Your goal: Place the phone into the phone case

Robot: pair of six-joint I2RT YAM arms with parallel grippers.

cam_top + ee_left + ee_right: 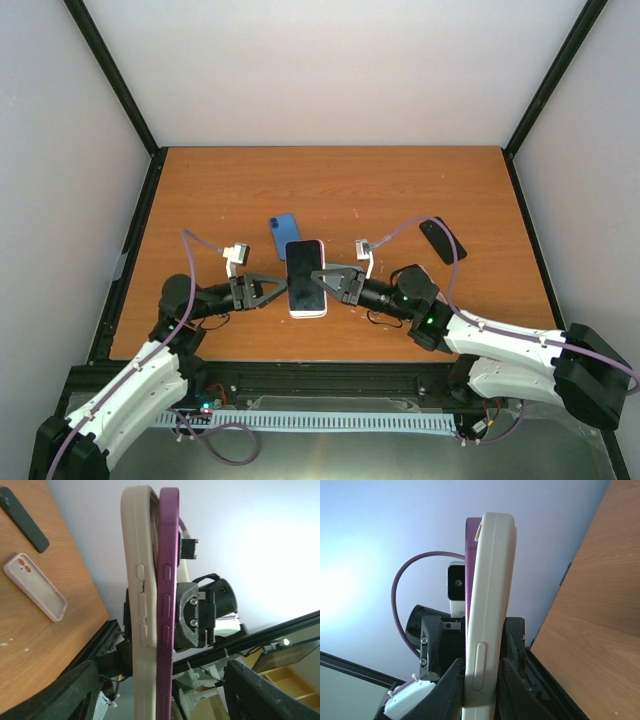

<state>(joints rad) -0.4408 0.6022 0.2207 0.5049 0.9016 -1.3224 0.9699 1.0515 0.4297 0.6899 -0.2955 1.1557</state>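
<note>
Top overhead; wrists close, sharing phone (306,278)

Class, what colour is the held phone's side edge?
The slim phone is purple-edged; left wrist view.

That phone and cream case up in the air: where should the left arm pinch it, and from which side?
Probably its left long edge, from the left, one jaw on each flat face, pressing phone and case together. It hangs edge-on to the left gripper, whose jaws stand open either side; the right gripper clamps the opposite edge.
</note>
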